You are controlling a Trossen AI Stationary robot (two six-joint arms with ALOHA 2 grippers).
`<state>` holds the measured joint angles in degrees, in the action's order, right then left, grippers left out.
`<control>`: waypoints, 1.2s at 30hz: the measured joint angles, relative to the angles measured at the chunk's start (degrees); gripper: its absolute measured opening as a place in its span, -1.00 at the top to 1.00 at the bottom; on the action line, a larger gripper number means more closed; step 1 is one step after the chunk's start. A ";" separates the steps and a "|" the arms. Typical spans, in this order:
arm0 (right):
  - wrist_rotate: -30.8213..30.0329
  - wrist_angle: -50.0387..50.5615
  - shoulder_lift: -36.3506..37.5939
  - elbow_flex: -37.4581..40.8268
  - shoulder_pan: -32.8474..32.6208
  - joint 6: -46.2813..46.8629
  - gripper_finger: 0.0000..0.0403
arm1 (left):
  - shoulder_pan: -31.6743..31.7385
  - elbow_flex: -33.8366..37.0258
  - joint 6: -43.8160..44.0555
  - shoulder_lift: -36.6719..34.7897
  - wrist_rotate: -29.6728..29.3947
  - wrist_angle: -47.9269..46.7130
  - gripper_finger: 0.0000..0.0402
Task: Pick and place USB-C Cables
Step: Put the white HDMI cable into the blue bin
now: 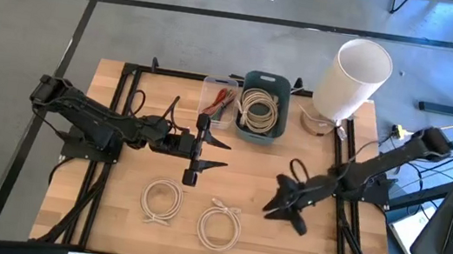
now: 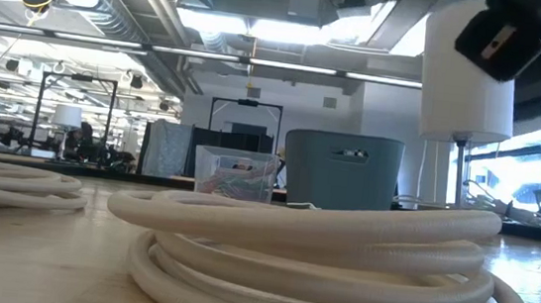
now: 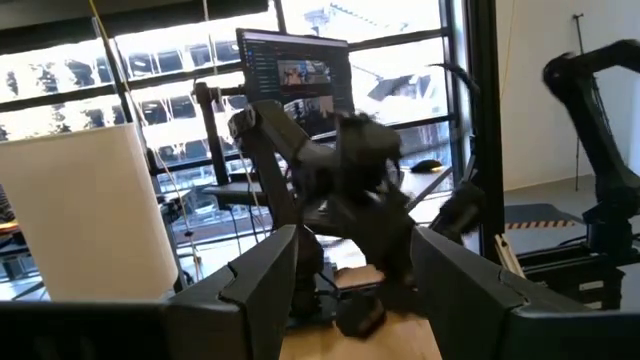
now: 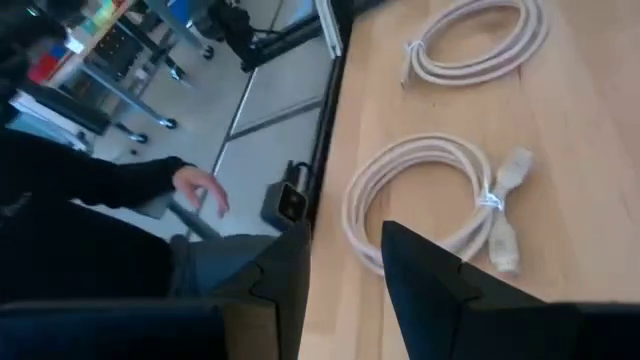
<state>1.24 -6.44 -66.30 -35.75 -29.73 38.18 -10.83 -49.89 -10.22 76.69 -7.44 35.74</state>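
Two white cable coils (image 1: pixel 162 201) (image 1: pixel 219 227) lie near the front edge of the desk, and more sit in the gray bin (image 1: pixel 283 87) at the back edge. The right gripper (image 1: pixel 284 207) hangs open and empty beside the nearer coil, likely ready to grab it. The left gripper (image 1: pixel 205 154) waits open and empty near the middle.

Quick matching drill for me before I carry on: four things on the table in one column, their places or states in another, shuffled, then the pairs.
1. green bin
2. clear box
3. white cylinder
4. left gripper

A. standing upright at the table's far right corner
B. holds cream-white coils
C. open, empty, above mid-table
D. holds red and green bundles

Pairs: 1-B, 2-D, 3-A, 4-C
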 joint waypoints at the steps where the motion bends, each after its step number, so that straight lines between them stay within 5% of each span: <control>1: -0.56 -1.63 -1.97 0.18 -0.03 -0.95 0.36 | 0.00 0.00 0.02 0.00 0.00 -0.01 0.05; 9: -3.21 -0.78 -19.37 -7.73 4.14 -7.34 0.36 | 0.00 0.00 0.00 0.00 -0.01 -0.01 0.05; 19: -1.71 18.52 -35.14 -24.46 6.32 -10.37 0.36 | -0.01 0.00 0.00 0.00 0.00 -0.02 0.05; 36: -1.18 20.79 -46.36 -31.71 6.42 -10.16 0.36 | -0.02 0.00 0.00 0.00 0.00 0.01 0.05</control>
<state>0.06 14.35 -112.66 -67.46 -23.31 28.02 -10.85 -49.89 -10.22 76.69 -7.44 35.74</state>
